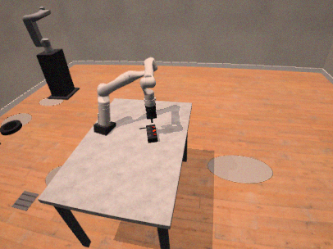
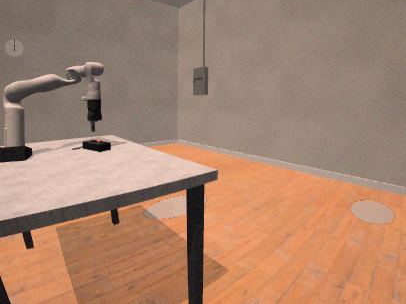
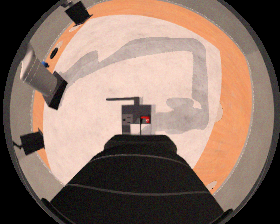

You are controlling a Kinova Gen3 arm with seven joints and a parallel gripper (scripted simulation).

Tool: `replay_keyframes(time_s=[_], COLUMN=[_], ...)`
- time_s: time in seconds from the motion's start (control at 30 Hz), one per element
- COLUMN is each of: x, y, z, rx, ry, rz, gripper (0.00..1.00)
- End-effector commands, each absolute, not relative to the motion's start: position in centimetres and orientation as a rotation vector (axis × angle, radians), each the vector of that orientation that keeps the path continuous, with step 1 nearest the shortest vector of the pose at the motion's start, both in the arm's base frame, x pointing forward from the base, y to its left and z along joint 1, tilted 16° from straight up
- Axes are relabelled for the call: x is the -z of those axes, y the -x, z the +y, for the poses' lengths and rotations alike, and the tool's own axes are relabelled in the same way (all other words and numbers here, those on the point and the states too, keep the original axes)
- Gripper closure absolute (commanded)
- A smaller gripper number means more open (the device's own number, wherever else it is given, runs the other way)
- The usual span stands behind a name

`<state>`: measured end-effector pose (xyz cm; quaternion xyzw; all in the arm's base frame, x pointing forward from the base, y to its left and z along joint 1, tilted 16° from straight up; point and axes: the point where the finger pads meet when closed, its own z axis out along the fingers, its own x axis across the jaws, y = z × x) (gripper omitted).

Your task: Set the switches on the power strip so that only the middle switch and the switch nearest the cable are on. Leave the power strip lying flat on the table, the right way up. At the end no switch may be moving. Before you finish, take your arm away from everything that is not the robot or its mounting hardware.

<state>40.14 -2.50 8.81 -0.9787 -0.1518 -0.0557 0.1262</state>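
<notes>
The black power strip (image 1: 152,135) (image 2: 96,145) (image 3: 134,116) lies flat on the grey table (image 1: 115,178) (image 2: 100,173), right of the arm's base. Its thin cable (image 3: 119,100) runs out of the end nearest the arm's base. Red lit switches show on its top in the top view. In the wrist view one red switch (image 3: 146,120) shows, and the near end of the strip is hidden behind the gripper. My gripper (image 1: 151,119) (image 2: 93,127) (image 3: 141,123) is shut and empty. It points straight down and hangs a short way above the strip's cable end, not touching it.
The arm's base (image 1: 104,128) (image 2: 12,153) stands on the table at the left of the strip. A second arm on a black pedestal (image 1: 57,74) stands on the floor at the far left. A grey box (image 2: 200,80) hangs on the wall.
</notes>
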Motion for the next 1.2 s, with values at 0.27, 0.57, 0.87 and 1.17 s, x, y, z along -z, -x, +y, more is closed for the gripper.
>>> replay_keyframes(time_s=[0.27, 0.57, 0.87, 1.17], x=[-8.8, -8.4, -7.6, -6.8], y=[-40.2, -40.2, -40.3, -40.4], z=[-2.5, -2.4, -2.2, -1.9], rx=[0.164, 0.162, 0.162, 0.162], ry=[2.851, 2.855, 2.855, 2.855], rz=[-0.442, -0.444, -0.444, -0.444], gripper=[1.00, 1.00, 1.00, 1.00])
